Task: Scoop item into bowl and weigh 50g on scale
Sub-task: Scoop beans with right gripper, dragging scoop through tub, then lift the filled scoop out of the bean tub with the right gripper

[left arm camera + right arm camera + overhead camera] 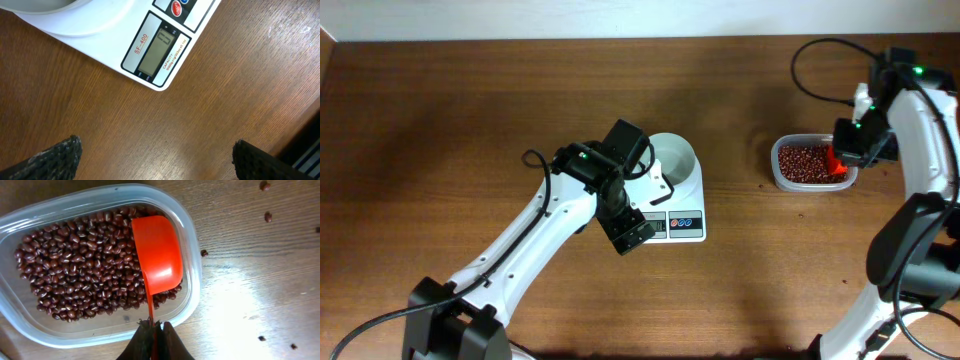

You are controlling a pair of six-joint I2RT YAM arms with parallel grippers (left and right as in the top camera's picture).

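Observation:
The dark red-brown beans fill a clear plastic tub at the right; they show close up in the right wrist view. My right gripper is shut on the handle of an orange-red scoop, whose cup lies turned over above the tub's right end. The white bowl stands on the white scale at mid-table. My left gripper is open and empty just in front of the scale's display.
Several loose beans lie on the wooden table to the right of the tub. The left arm crosses the table to the left of the scale. A black cable loops at the back right.

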